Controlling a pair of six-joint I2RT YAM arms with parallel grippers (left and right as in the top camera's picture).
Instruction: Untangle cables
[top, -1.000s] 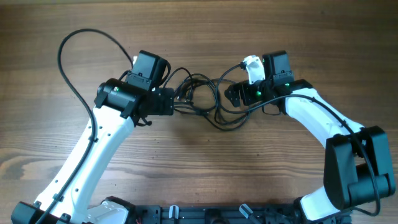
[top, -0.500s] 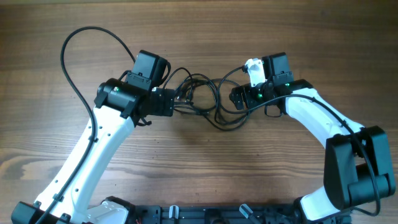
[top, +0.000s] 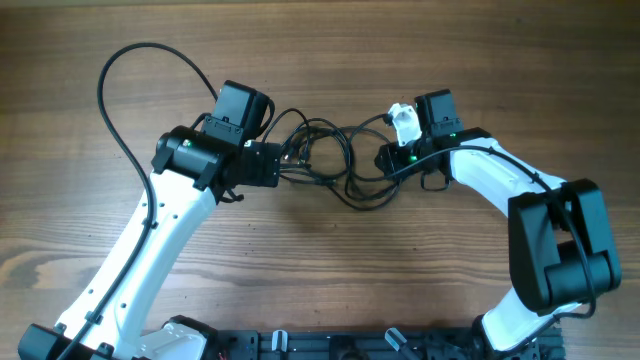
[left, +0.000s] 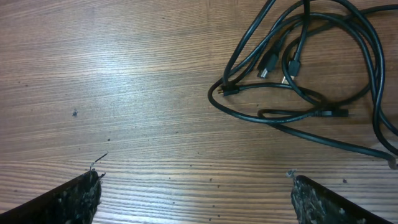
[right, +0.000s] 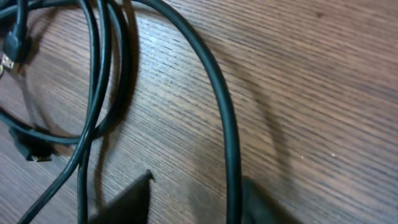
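- Right arm has swung since a second ago: its big black lower joint has come inward and the wrist has sunk towards the table, while the left arm and the knot have stayed put
- Far left, a thick black arm cable (top: 130, 75) loops over the brown wooden table (top: 320, 50), well apart from the work
- My left gripper (top: 288, 162) sits at the tangle's left edge, fingers wide apart and empty
- From its wrist view, the thin black cables with small plug ends (left: 298, 81) lie ahead and to the right
- I read the bundle's long axis as running left to right between both grippers
- My right gripper (top: 386, 157) is low over the wood, jaws apart; one black strand (right: 221, 112) runs lengthwise into the gap, close to one finger, not pinched
- I judge the right arm nearer a clean grab, though the neighbouring loops beside that strand could drag along
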